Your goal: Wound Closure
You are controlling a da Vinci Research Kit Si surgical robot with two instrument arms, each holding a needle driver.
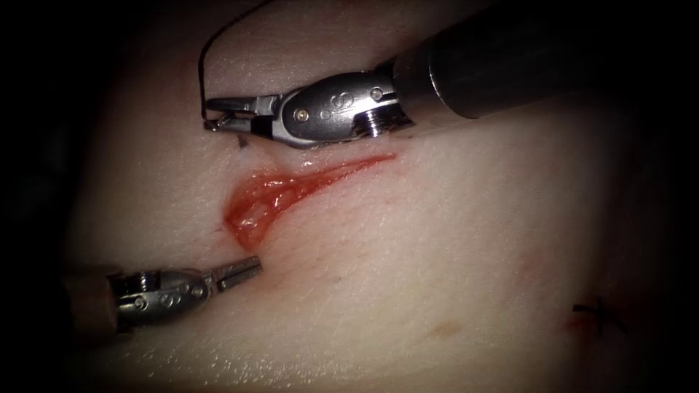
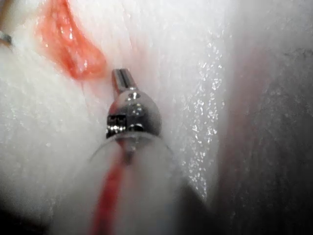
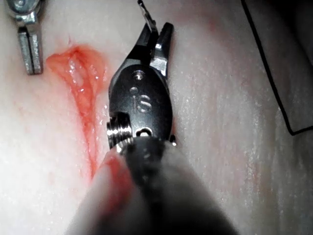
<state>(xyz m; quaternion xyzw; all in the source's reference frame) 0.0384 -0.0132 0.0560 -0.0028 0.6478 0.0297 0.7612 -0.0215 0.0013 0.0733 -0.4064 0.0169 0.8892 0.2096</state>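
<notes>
Steel left tool point(image 1: 237, 273) sits nearest, just below the cut point(image 1: 291, 193), fingers pressed together, holding nothing. Red open cut lies mid tissue point(image 1: 437, 247), wider at its left end. Beyond it, right tool point(image 1: 222, 113) has fingers slightly parted around the needle point(image 1: 211, 124) near its tip, above the cut, not in tissue. Dark thread point(image 1: 207, 51) runs up from there.

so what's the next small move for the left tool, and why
Probably open the left arm's tool and ease it onto the edge of the open red cut in the pale tissue. Its jaws are shut, empty, just short of the cut's wide end, while the right arm's tool appears to grip the small steel needle, black thread trailing, clear of the tissue.
</notes>
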